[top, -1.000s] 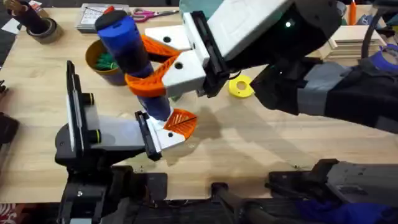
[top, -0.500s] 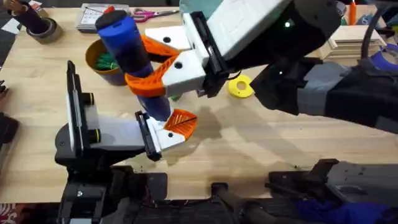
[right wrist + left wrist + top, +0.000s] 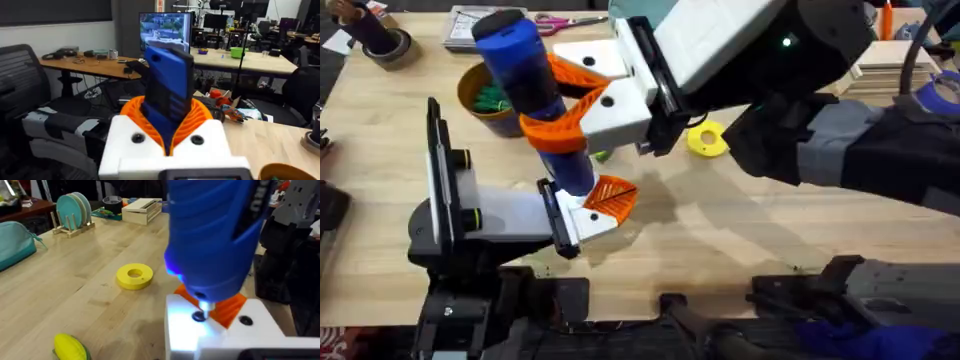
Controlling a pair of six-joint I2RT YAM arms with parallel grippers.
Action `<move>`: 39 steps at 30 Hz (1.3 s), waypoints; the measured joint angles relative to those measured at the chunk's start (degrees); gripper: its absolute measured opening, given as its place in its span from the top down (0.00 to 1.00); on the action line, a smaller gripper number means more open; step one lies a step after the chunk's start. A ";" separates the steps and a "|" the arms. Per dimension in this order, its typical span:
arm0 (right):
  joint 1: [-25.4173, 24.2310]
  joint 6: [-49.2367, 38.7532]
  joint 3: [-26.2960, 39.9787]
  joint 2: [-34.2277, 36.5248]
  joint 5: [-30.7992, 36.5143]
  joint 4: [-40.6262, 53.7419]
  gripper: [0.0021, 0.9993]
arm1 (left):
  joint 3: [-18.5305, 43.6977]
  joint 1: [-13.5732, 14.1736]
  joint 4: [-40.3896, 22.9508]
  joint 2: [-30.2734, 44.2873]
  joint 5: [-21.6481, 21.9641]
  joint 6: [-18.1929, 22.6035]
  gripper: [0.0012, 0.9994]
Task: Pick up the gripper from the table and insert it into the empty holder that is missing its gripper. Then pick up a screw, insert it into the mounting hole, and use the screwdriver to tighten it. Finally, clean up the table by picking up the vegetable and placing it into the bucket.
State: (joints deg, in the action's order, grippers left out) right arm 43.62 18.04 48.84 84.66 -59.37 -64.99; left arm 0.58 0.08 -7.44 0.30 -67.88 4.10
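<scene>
Item: screwdriver [image 3: 525, 75], thick blue handle, short silvery tip. I have it in my right claw [image 3: 560, 105], whose orange ribbed fingers [image 3: 555, 135] are closed around the middle of the handle; it stands tilted over the near-left part of the worktop [image 3: 740, 230], and in the left wrist view the tip sits at a screw [image 3: 199, 316] in the white holder [image 3: 220, 335]. Handling, as I judge it: rigid, light, the smooth plastic handle likely to slip in rotation, so I would keep the grip mid-handle and square, pressing down along the shaft. Item: orange ribbed gripper [image 3: 610, 195], seated in that holder on my own left claw; stiff plastic, not to be levered sideways. Left claw: shut. Item: toy corn [image 3: 70, 347], on the worktop near the yellow ring [image 3: 134, 276]; small, light, rounded, best pinched across its middle. Item: bucket [image 3: 488, 105], far left, behind the screwdriver, something green inside.
</scene>
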 joint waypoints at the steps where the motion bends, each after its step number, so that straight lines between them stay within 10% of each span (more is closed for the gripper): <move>1: 0.00 0.09 0.00 0.00 0.00 0.00 0.98 | 0.00 0.00 0.00 0.02 -0.01 0.00 0.99; 39: -0.94 -3.15 10.56 0.00 -6.78 8.20 0.98 | 0.00 0.00 0.00 0.00 0.00 0.02 0.99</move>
State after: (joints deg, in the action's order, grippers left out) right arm 42.68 14.89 59.40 84.66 -66.15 -56.79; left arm 0.58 0.08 -7.44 0.30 -67.88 4.12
